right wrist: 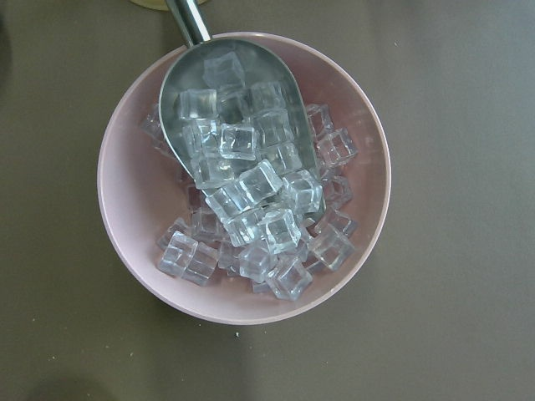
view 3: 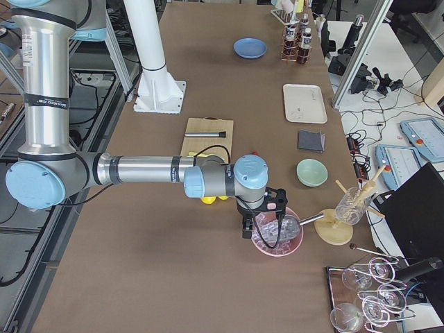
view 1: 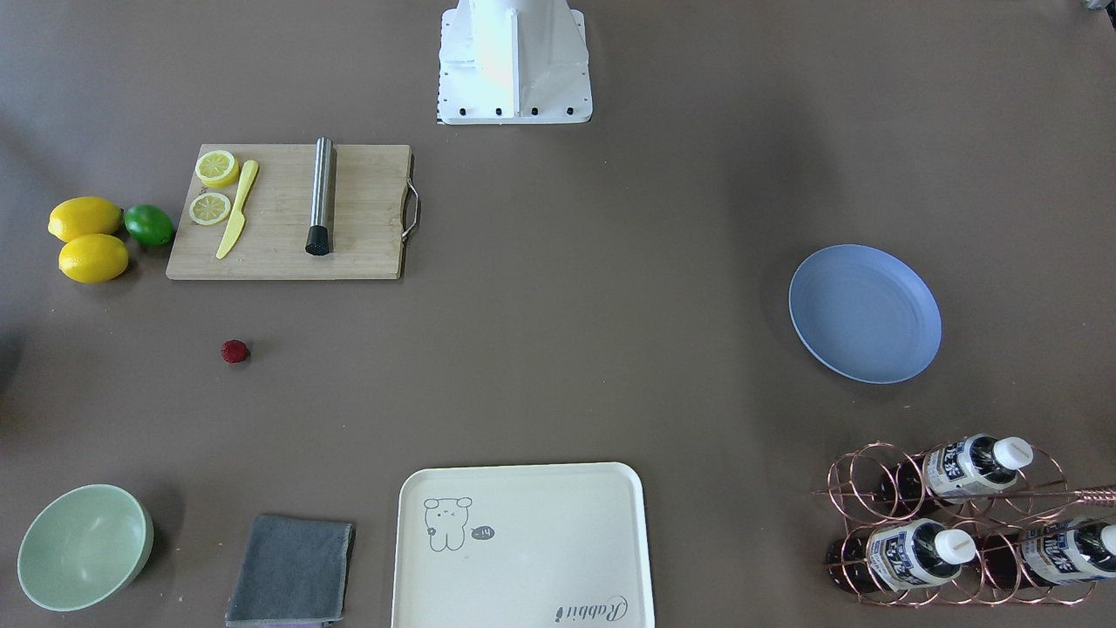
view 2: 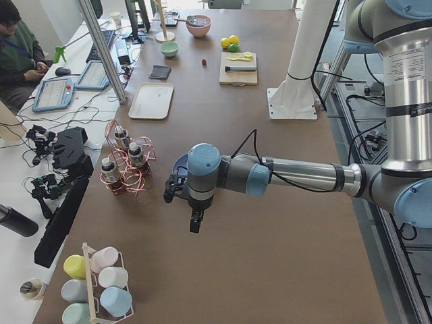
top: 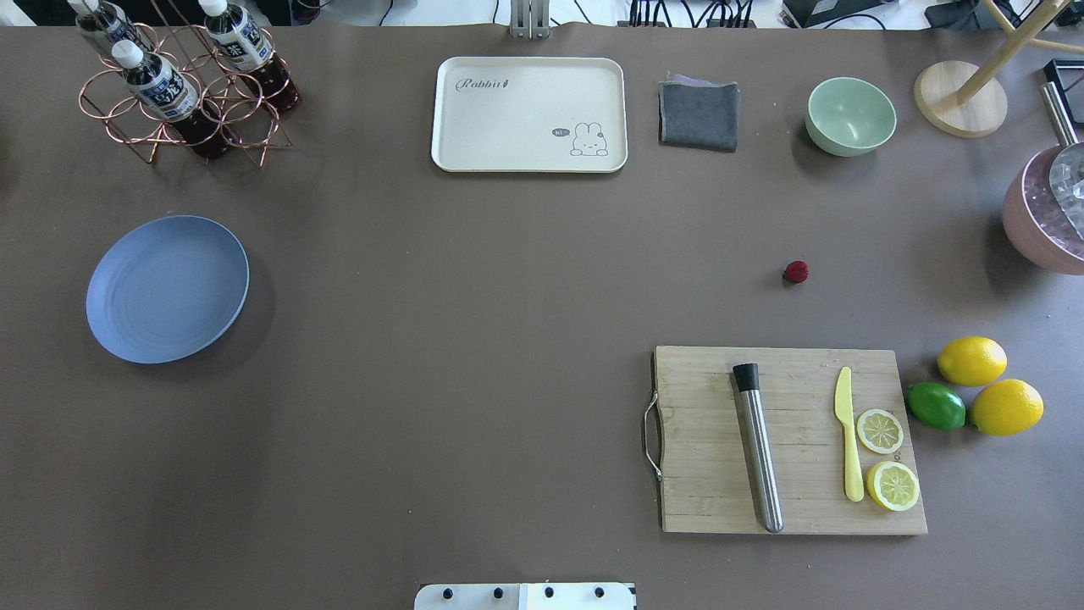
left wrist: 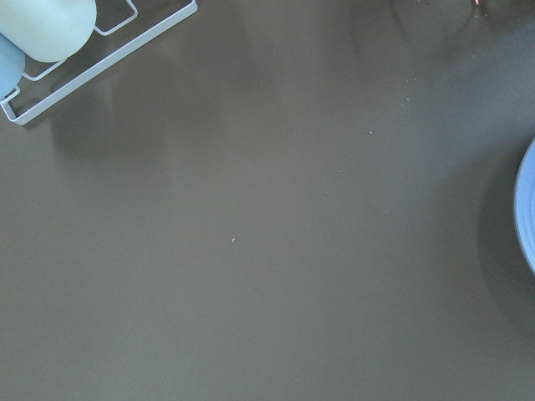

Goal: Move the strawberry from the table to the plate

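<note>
Cutting board [top: 703,440] nearest; strawberry [top: 795,272] on table [top: 474,339] just beyond it, plate [top: 168,288] well apart. I cannot tell the opening of left gripper [view 2: 194,223] or right gripper [view 3: 245,229]; both hold nothing.

Silver arms [view 2: 304,177], blue caps [view 2: 204,158], seemingly black cables [view 2: 254,131].

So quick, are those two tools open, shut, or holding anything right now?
Left tool: holding nothing, but open or shut I cannot tell, seen only from the side.
Right tool: empty too, and cannot tell its opening either; it hangs over the pink ice bowl.
</note>
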### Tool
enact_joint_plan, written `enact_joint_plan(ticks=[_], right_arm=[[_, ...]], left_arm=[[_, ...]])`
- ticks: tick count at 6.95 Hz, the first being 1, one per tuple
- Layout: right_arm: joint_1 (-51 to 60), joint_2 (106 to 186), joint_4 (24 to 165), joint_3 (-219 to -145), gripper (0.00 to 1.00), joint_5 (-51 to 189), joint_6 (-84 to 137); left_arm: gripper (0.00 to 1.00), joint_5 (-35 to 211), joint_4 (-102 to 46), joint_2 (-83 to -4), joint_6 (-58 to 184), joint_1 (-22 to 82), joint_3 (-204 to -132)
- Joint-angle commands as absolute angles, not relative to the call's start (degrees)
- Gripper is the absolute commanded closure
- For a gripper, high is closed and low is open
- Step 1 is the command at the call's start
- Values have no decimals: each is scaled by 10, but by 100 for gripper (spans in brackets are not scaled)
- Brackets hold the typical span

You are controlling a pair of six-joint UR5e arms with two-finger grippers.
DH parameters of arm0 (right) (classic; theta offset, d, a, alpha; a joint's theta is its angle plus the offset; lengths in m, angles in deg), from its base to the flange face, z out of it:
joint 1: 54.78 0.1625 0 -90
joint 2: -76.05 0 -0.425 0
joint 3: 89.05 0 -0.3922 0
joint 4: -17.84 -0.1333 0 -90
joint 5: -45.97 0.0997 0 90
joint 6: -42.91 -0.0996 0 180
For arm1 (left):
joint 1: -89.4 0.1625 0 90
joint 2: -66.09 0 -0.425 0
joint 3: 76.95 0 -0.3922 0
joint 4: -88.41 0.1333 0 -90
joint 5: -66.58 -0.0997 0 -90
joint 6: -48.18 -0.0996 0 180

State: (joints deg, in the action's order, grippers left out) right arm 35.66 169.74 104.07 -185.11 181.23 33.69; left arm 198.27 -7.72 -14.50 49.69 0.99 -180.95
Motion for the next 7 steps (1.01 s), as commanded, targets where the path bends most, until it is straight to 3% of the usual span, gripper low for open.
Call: enact_joint_plan(ticks=[1,7], right_arm=[[357,1699,1041,-1854,0,1811,337],[366,1715,1035,-1868,0,1812,337]], left_arm=[[2,1982,-77,-145,498,11,-1806],[2,1982,-77,-149,499,11,-1803]])
